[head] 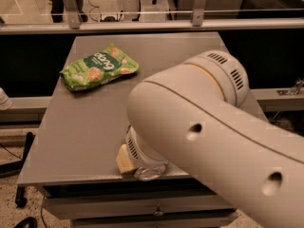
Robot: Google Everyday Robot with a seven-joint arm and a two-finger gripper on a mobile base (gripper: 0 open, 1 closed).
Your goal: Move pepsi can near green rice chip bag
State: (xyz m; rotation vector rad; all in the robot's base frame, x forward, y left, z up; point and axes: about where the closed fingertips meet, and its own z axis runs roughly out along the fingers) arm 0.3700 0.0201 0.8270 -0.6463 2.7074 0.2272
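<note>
The green rice chip bag (99, 67) lies flat at the far left of the grey table (76, 132). My gripper (127, 159) is down at the table's front edge, mostly hidden under my own large white arm (204, 127); only a pale yellow tip shows. Right beside that tip, a round silver can end (150, 173) pokes out at the table edge. It looks like the end of the pepsi can, whose blue body is hidden by the arm. The can is far from the bag, about half the table's depth away.
A metal rail (142, 25) runs along the back of the table, with floor and chair legs beyond it. A drawer front (142, 205) sits under the table's front edge. The arm hides the right half of the table.
</note>
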